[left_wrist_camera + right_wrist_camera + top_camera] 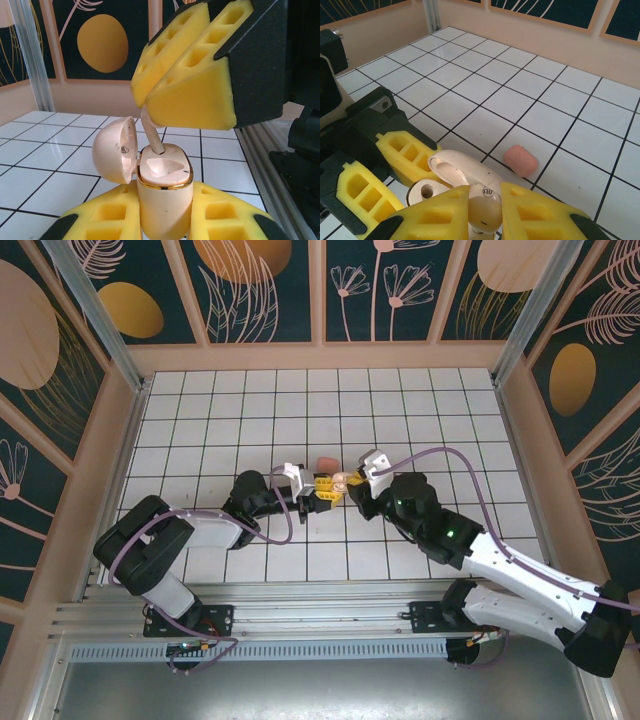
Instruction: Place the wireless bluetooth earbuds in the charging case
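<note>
L hand (165, 222) clamps open case (165, 172), R hand (482, 215) pinches earbud (150, 132), pink blob (520, 161) behind

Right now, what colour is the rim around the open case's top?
Shiny gold rim on the cream charging case; left wrist view shows it best.

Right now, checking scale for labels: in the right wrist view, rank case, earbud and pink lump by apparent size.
Largest: case.
Then earbud and pink lump look alike; earbud sits nearer, so unranked.
</note>
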